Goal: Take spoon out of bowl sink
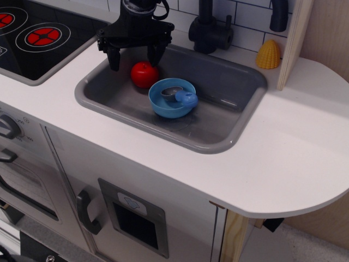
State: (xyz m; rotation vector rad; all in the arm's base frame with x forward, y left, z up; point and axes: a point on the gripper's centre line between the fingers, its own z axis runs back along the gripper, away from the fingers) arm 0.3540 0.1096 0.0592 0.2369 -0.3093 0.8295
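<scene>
Risk first, as we judge it: our gripper point(134, 54) hangs with its jaws spread and empty above the sink's point(229, 143) ten o'clock corner, directly over the red ball point(144, 74), not over the target. A straight descent would strike the ball and could roll it into the bowl point(163, 103), which lies just at its four o'clock. The bowl looks light; a pinch on the handle might tip or drag it along instead of freeing the spoon point(180, 95).

Around us, from largest down: white countertop point(283, 164); black stovetop point(38, 38) at nine o'clock; grey sink; dark faucet point(210, 27) at twelve o'clock, close to our wrist; light blue bowl mid-basin; yellow corn-like toy point(269, 54) at two o'clock; spoon, its grey scoop inside the bowl and blue handle resting on the rim at four o'clock.
</scene>
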